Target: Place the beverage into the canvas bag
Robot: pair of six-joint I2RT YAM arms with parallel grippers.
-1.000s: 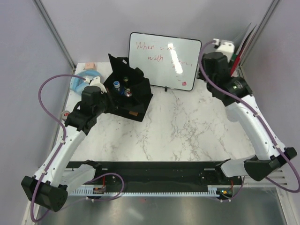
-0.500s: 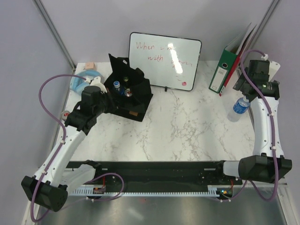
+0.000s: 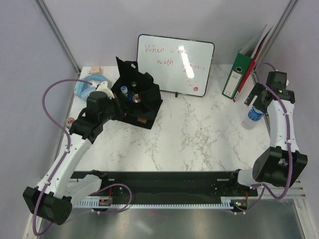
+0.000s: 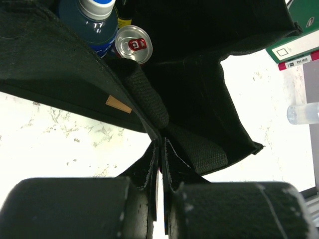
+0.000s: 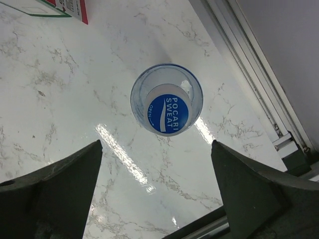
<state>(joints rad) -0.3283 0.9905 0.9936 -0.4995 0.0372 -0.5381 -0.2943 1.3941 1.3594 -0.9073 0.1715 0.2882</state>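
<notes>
**Desk:** What is carried in the canvas bag [image 3: 149, 107], pictured just left of the whiteboard [image 3: 174, 63]?

**Caption:** Three drinks are seen inside it from the left wrist view. A blue-capped bottle [image 4: 94, 20] is stood just beside a silver can [image 4: 133, 44] with a red tab. A dark bottle [image 4: 124, 9] is largely hidden behind them. The bag's mouth is spread open and its tan label is turned to the near side.

**Desk:** And the beverage of the task?

**Caption:** The Pocari Sweat bottle [image 3: 255, 114] is stood upright on the marble table [image 3: 199, 139], well to the right of the whiteboard, just past the green binder [image 3: 239, 74].

**Desk:** What is changed since a second ago?

**Caption:** The right arm was then folded close by the whiteboard's right edge, with the binder hidden behind it. It is now swung out to the right and lowered over the bottle, and its jaws are spread wider. Bag, drinks and left arm are unmoved.

**Desk:** How are the arms posed?

**Caption:** The left arm is stretched toward the whiteboard's left side, and the left gripper [image 4: 159, 149] is pinched tight on the bag's rim beside a handle. The right gripper [image 5: 155, 144] is pointed down at a slant and spread to its widest. One finger is shown on either side of the blue cap, clear of it, and nothing is held.
</notes>
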